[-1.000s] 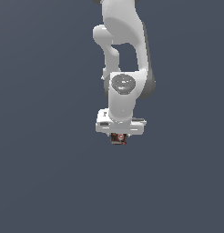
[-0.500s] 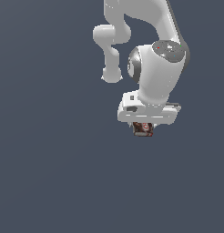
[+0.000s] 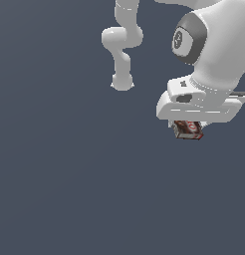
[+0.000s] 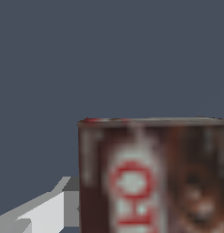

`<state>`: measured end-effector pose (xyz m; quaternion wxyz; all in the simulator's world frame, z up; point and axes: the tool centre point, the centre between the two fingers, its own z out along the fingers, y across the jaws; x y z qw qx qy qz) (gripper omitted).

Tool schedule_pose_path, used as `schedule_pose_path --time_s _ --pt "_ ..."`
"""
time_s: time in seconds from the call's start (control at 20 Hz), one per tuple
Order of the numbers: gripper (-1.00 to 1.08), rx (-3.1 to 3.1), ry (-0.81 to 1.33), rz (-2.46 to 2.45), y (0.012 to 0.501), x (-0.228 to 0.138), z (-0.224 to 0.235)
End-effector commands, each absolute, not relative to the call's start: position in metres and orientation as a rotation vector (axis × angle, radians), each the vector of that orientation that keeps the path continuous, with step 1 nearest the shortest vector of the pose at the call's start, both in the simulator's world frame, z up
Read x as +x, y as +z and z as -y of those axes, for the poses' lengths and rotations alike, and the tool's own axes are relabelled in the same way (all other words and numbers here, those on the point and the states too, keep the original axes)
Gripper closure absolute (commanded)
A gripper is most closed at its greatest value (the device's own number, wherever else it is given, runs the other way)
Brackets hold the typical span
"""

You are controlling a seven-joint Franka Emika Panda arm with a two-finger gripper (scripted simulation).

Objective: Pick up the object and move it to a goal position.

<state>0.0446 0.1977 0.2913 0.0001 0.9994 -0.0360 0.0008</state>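
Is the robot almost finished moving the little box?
The pick-up looks done: the gripper holds the small brown and red package off the floor. The carry is in hand. Reaching the goal is left, and no goal marker shows, so how close it is cannot be told.

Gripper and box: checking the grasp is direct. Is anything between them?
Nothing shows between them. In the exterior view the box sits right under the gripper; in the wrist view a finger lies against the box's side.

Light: even, soft, flat simulator render; no glare.
Shadows: mild shading under the arm.
Blur: wrist view's package print smeared, pixelated.
Background: uniform dim slate.
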Motion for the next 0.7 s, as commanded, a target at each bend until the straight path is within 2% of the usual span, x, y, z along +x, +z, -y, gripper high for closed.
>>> schedule_pose_path --time_s 0.0,0.65 --pt "1.08 3.139 0.0 0.116 0.305 0.047 -0.211" --pt "1.08 3.139 0.0 0.115 0.333 0.053 -0.239"
